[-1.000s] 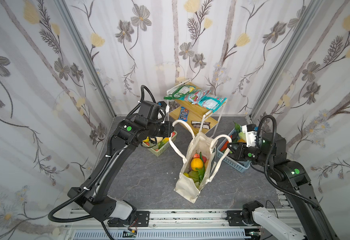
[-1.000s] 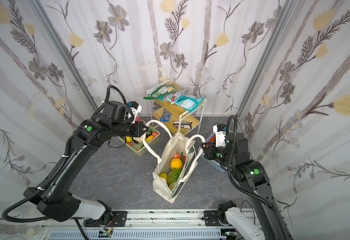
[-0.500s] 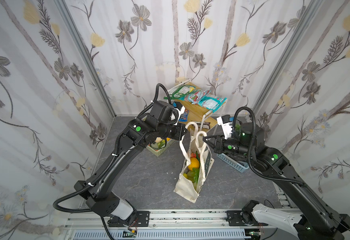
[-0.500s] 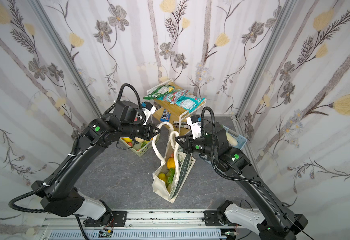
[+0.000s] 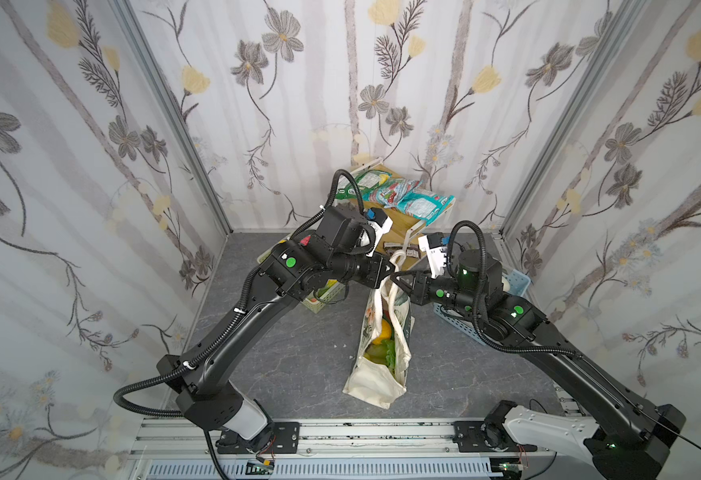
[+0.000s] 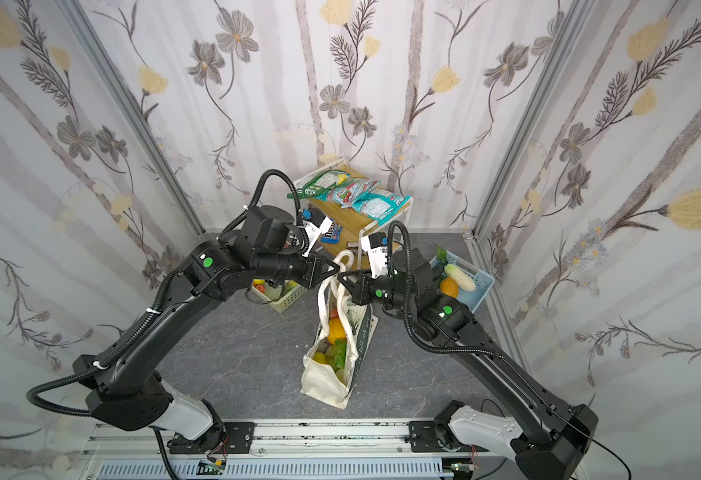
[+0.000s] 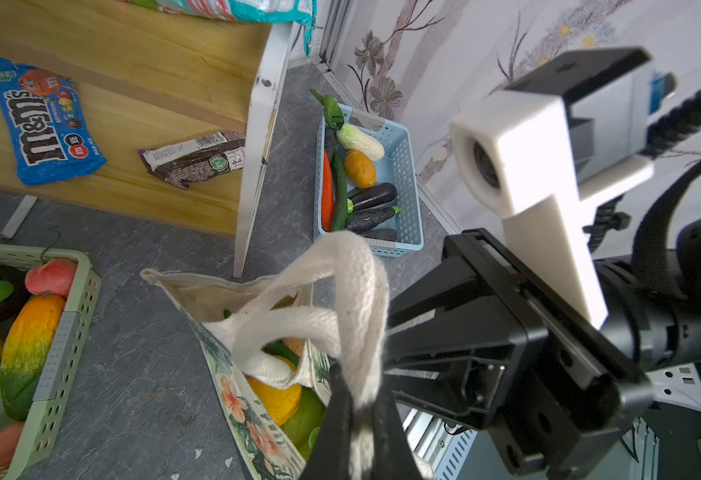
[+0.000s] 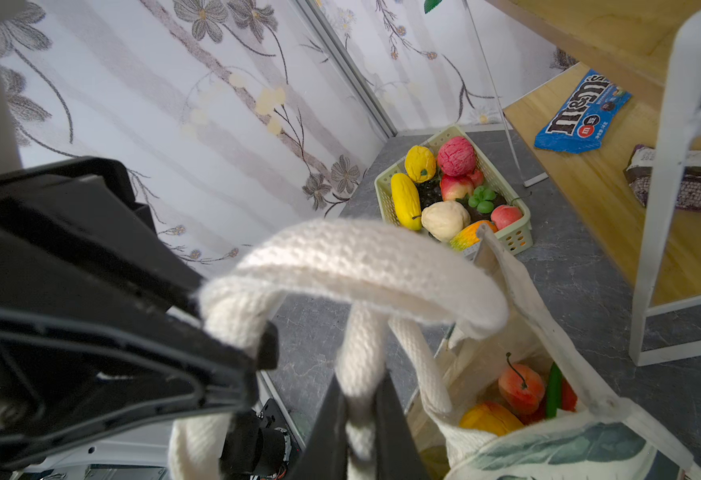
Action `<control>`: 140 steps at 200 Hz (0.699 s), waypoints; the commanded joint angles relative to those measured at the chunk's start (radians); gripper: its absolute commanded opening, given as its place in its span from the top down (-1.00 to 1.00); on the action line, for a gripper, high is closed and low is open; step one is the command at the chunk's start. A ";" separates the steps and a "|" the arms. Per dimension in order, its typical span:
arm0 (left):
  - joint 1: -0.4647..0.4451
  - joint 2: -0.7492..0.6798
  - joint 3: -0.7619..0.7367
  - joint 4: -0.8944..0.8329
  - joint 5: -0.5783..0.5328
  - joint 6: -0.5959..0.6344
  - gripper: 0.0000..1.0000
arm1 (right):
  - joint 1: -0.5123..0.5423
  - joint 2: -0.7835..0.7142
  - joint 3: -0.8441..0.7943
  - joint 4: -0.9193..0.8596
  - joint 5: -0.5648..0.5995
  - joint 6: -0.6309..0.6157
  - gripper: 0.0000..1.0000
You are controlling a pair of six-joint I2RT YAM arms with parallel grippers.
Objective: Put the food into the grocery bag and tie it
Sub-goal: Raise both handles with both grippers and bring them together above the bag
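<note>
The cream grocery bag (image 5: 376,376) (image 6: 324,382) stands mid-floor, pulled tall by its white rope handles (image 5: 396,259) (image 6: 345,259). Toy food lies inside: an orange fruit (image 5: 383,332) (image 6: 335,328), green pieces, and a red apple (image 8: 521,388). My left gripper (image 5: 389,270) (image 7: 359,399) is shut on one handle (image 7: 361,316). My right gripper (image 5: 399,279) (image 8: 361,390) is shut on the other handle (image 8: 361,353). Both meet tip to tip above the bag's mouth, and the handles cross there.
A wooden shelf (image 5: 407,226) with snack packets (image 6: 353,197) and an M&M's packet (image 7: 41,120) stands at the back. A pale green basket (image 8: 386,199) of fruit sits left of the bag. A light blue basket (image 7: 405,174) of vegetables sits to its right.
Both grippers have come together from either side, carrying the handles up and inward. The bag's mouth has narrowed and the bag stands taller.
</note>
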 commanded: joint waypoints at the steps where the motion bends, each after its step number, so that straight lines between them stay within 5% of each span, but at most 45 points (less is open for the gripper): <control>1: -0.004 -0.001 -0.010 0.053 0.027 -0.012 0.77 | 0.001 -0.025 -0.054 0.180 0.039 0.010 0.78; 70: -0.012 -0.020 -0.044 0.113 0.093 -0.061 0.29 | 0.002 -0.061 -0.134 0.345 0.052 0.034 0.76; 140: -0.012 -0.035 -0.007 0.036 -0.059 -0.016 -0.17 | 0.001 -0.044 -0.173 0.393 0.055 0.043 0.75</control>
